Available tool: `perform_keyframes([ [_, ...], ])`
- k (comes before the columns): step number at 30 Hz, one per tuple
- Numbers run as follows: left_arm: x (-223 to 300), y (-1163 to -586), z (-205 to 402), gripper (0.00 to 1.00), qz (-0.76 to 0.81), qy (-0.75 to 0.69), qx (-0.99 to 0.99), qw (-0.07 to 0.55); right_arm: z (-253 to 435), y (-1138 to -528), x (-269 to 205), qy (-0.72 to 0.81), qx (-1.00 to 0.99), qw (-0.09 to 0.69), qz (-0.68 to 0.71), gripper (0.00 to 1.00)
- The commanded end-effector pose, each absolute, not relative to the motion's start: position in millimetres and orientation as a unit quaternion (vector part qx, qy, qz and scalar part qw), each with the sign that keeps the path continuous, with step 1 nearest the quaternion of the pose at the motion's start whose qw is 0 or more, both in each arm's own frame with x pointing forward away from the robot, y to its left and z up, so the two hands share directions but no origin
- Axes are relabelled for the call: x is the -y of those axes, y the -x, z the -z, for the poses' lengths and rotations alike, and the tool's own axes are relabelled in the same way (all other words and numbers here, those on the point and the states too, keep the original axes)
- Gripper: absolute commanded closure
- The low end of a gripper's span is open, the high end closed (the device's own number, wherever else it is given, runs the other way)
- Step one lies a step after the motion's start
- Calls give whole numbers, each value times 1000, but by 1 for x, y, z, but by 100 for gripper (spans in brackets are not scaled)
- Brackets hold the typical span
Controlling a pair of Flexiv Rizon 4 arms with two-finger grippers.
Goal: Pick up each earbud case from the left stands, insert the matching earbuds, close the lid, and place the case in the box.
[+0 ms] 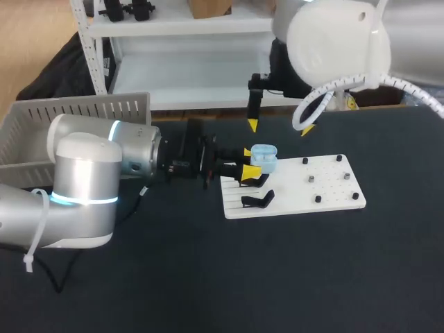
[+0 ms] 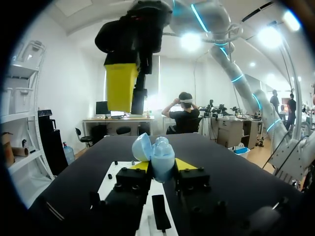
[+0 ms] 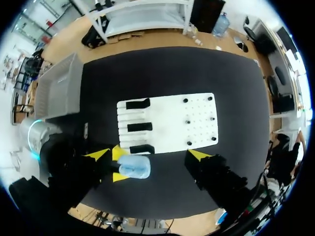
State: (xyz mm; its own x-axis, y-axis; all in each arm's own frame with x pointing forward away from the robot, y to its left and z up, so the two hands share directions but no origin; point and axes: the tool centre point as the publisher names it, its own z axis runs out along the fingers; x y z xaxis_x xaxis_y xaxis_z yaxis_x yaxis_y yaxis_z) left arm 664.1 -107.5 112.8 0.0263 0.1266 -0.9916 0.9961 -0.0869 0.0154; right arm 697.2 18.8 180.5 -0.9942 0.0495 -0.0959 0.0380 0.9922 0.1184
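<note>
the left gripper [image 1: 251, 161] is clamped on the pale blue earbud case [image 1: 263, 158], with one yellow tip pressed to each side of its lower shell. the case is held up off the dark table [image 1: 208, 277], just past the tips, at the left end of the white board [image 1: 291, 189]. its lid [image 2: 141, 147] is swung open on the hinge and leans off to one side. from the left wrist the rounded shell [image 2: 161, 158] fills the gap between the fingers. looking down into the open half i think there is something pale seated in there, but it's too small to be sure.

the right gripper [image 1: 280, 127] hangs above and a little beyond the case. its fingers are spread wide and touch nothing. straight below it are the case [image 3: 134, 168] and the board [image 3: 167, 110]. three black stands [image 3: 139, 127] lie in a row on the end of the board toward the left gripper, and the nearest one is just beside the case. small dark pegs [image 3: 187, 120] dot the other end.

the grey slatted box [image 1: 76, 111] sits well behind the left gripper, alongside that arm. i can't make out its inside from here.
</note>
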Motion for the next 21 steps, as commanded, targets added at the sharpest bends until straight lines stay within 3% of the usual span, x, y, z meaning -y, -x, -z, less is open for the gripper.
perform_keyframes([
  [1, 107, -665, -113, 100, 484, -558, -503, 449, -170, -709, -13, -43, -996, 50, -52, 0],
  [21, 107, -665, -113, 100, 484, -558, -503, 449, -139, -693, 2, -57, -998, -2, -40, 0],
])
